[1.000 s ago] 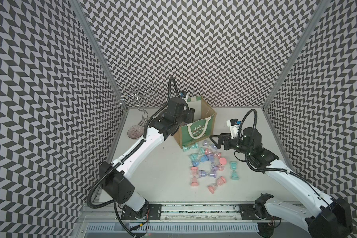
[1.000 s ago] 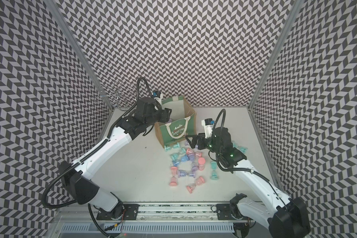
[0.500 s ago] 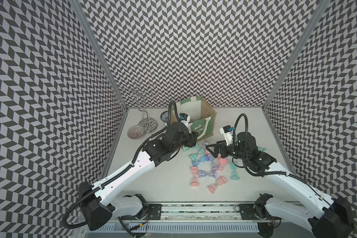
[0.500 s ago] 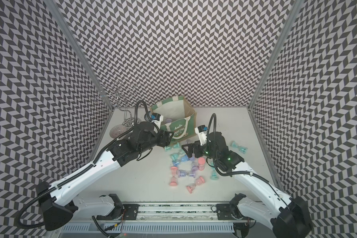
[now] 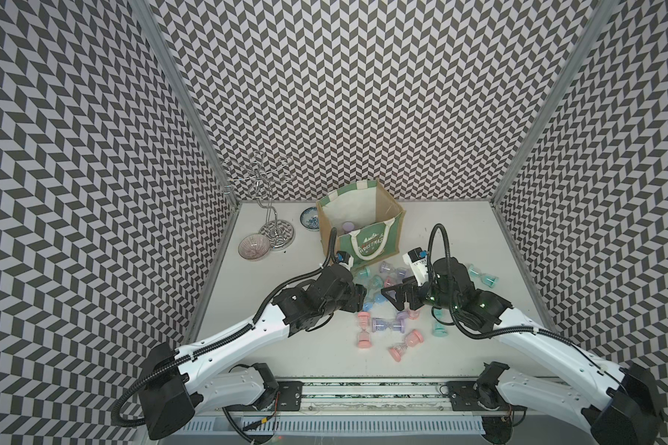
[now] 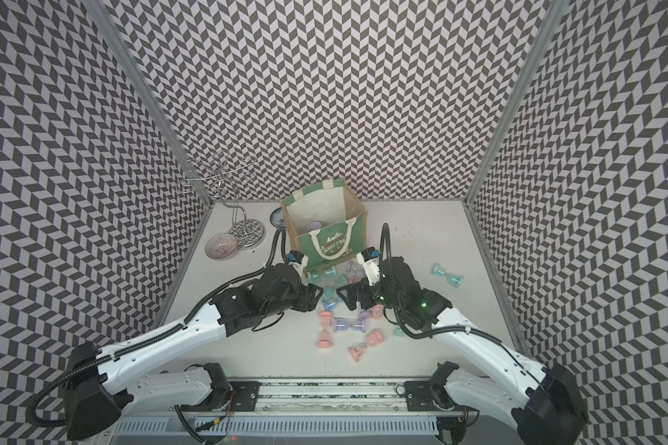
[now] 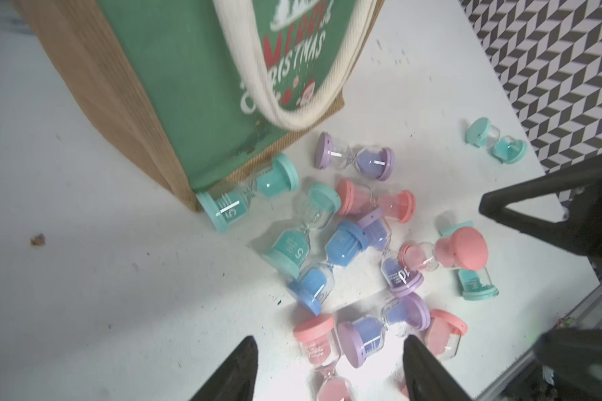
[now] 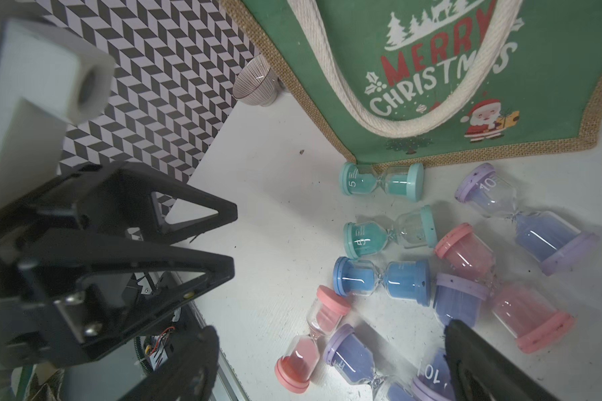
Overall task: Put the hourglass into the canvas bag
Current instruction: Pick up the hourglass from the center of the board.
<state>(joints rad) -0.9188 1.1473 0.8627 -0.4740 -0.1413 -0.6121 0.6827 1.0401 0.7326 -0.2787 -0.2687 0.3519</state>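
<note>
Now, left fingers (image 7: 238,371) part open and empty, right fingers (image 8: 476,357) wide and empty, both over hourglasses (image 5: 380,326) strewn before canvas bag (image 5: 367,240).

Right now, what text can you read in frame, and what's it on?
"MERRY CHRISTMAS": green front panel of the canvas bag.
"5": teal hourglass lying against the bag.
"5": second teal hourglass, beside the first.
"10": purple hourglass near the bag.
"10": purple hourglass at the picture's edge in the right wrist view.
Fine print on the hourglass bulbs: too small to read.
</note>
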